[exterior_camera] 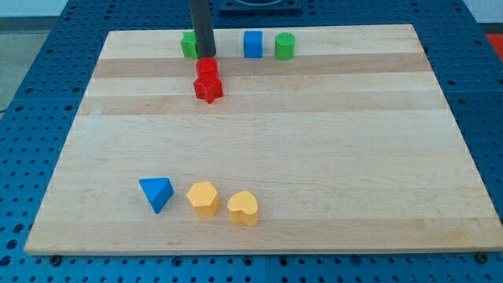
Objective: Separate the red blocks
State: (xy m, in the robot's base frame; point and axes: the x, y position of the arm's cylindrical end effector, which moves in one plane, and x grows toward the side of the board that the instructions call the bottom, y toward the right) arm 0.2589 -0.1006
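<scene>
My tip [205,55], a bare rod with nothing to clench, rests near the board's [314,157] top edge, just above the red cylinder [207,67], which touches the red star block [208,88] below. A green block [189,45] sits just beside the rod.

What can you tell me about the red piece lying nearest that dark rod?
The upper red block is small, glossy like plastic and looks roughly round, though its exact shape is hard to make out. It lies flat on the wooden board near the view's top. Its lower edge touches the second red block, a star-like piece. My tip stands at its upper edge, seemingly in contact. A green block sits just up-left.
</scene>
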